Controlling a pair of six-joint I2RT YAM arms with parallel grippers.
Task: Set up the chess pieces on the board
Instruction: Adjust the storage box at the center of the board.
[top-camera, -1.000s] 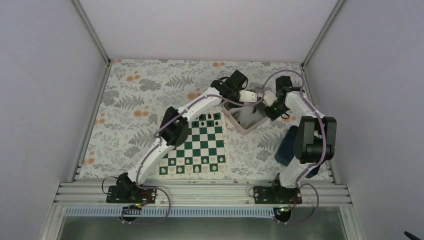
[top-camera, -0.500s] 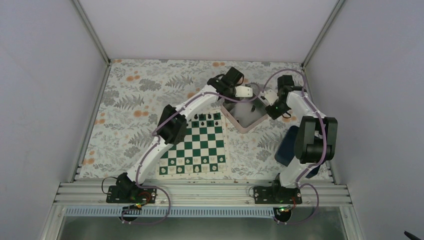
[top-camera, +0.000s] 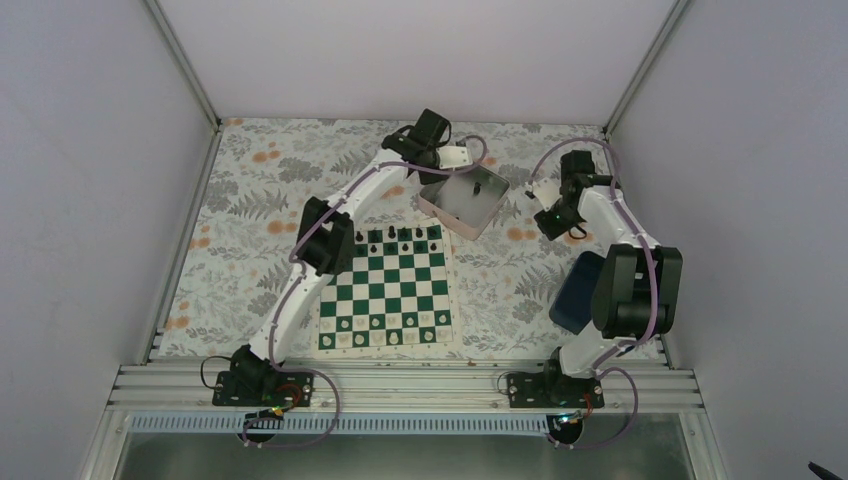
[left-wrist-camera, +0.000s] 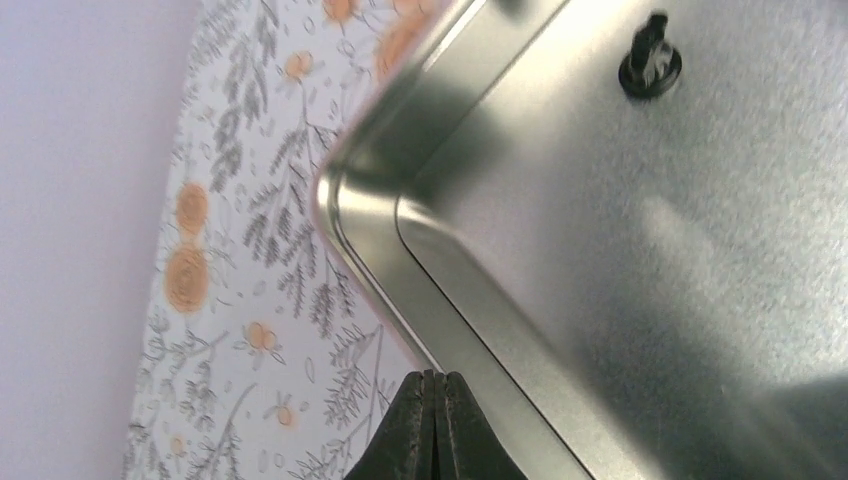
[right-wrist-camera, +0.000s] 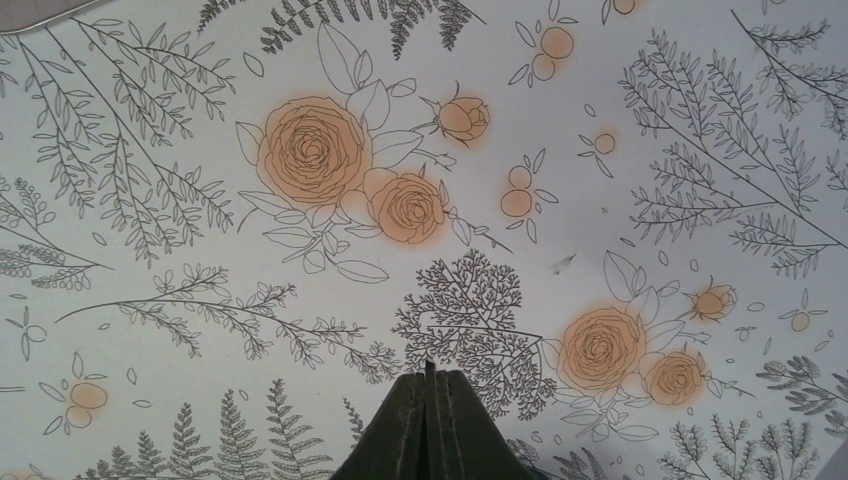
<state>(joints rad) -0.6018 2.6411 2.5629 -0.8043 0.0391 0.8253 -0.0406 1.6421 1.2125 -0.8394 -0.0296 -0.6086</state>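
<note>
Floral counter (top-camera: 250, 200) between grey walls (top-camera: 90, 200), board (top-camera: 390, 290) central, silvery tray (top-camera: 458, 203) beyond it, left fingers (left-wrist-camera: 408, 435) pressed together at tray rim, right fingers (right-wrist-camera: 400, 435) closed above open counter.

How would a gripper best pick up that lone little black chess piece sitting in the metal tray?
By its narrow upper body, from straight above, I'd guess. The black chess piece seems to stand upright on its round base, out on the flat floor of the metal tray, whose raised walls would hinder a sideways approach.
</note>
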